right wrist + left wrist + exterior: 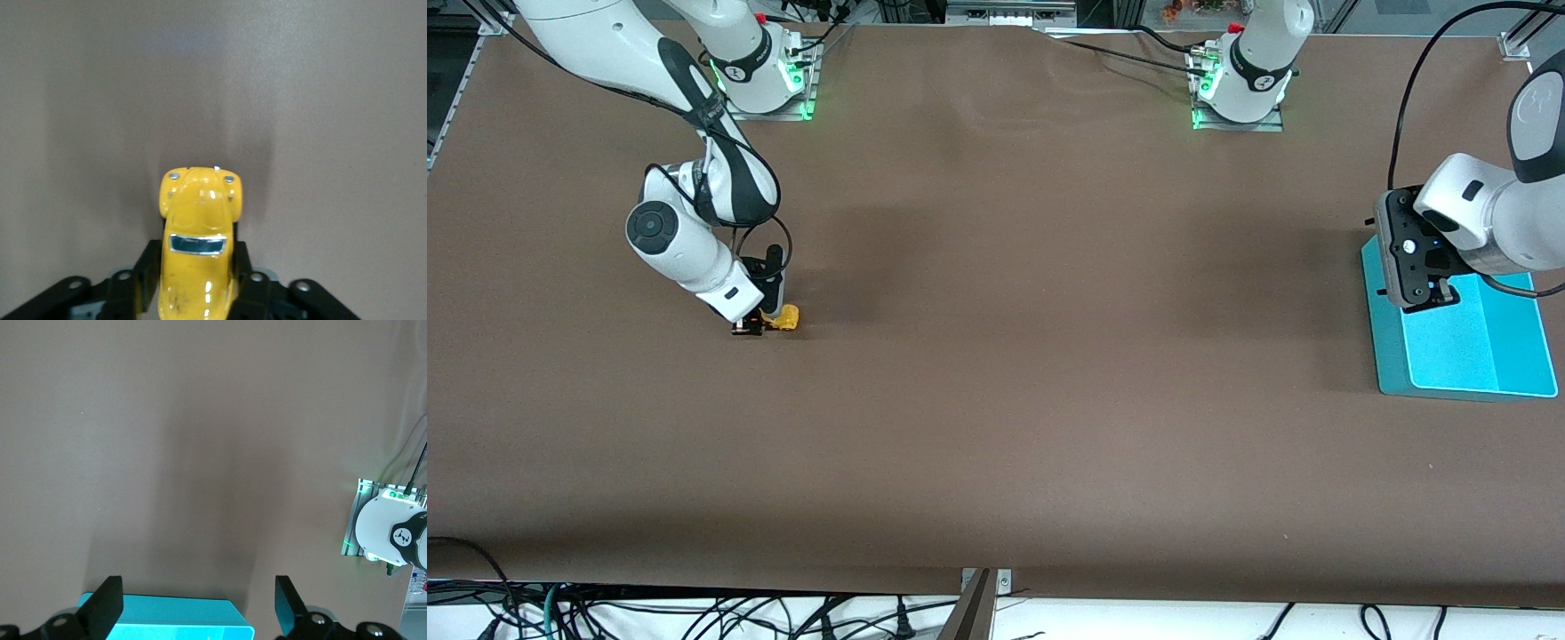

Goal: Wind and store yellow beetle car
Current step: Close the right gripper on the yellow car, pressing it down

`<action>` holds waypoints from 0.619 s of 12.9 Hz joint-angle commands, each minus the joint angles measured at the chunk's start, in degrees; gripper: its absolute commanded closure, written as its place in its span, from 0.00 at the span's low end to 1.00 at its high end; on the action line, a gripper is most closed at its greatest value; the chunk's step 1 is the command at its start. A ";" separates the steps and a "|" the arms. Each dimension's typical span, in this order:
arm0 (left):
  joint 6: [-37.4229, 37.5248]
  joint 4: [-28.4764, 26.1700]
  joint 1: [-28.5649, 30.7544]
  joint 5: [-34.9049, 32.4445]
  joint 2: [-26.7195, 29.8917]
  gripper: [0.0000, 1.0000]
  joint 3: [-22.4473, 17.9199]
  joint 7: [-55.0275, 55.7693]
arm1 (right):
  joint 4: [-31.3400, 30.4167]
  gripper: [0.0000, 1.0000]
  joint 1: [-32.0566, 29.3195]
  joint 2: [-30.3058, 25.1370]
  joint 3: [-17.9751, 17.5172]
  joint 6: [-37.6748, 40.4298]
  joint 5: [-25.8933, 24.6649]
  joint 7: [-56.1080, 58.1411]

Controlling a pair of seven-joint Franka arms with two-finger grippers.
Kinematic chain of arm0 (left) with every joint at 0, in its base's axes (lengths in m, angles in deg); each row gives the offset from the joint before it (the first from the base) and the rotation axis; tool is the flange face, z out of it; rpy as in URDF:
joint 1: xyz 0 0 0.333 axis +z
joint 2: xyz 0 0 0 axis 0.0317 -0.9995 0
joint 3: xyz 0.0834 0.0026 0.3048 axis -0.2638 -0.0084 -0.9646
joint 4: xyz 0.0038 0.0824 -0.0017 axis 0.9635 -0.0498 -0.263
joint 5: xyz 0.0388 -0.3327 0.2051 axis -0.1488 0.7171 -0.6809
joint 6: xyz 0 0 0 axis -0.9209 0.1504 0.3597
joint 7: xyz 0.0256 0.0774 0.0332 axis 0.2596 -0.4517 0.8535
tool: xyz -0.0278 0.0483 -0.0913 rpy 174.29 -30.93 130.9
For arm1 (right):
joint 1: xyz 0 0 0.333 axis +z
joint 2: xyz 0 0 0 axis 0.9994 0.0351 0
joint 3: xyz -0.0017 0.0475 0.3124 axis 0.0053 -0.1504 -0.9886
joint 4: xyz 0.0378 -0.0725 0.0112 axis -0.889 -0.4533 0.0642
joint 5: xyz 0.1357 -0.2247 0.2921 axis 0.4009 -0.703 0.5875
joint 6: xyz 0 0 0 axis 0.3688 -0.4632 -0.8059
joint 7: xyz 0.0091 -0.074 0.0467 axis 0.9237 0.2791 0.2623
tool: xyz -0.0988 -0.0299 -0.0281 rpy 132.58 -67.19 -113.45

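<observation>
Glossy yellow beetle car [200, 260], rounded, clamped in right hand [199, 283].

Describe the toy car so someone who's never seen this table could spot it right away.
On the brown table, look toward the right arm's end, where the right gripper is down at the surface. The car sits between its shut fingers. It is tiny, rounded and bright yellow, unlike the teal tray under the waiting left gripper.

The right arm bends down, its right claw [758, 322] clamped low at the surface. The left arm waits raised, its left claw [1430, 294] spread wide.
</observation>
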 commanded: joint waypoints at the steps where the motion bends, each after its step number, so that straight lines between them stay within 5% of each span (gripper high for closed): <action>1: 0.41 1.41 0.67 0.73 -0.92 0.00 0.04 -1.77 | -0.78 1.00 -0.57 -1.84 -2.45 -0.35 -0.17 1.81; 8: 0.41 1.50 1.99 0.91 -1.71 0.00 0.13 -2.65 | -0.60 1.00 -0.57 -0.70 -4.21 -0.96 -0.08 3.04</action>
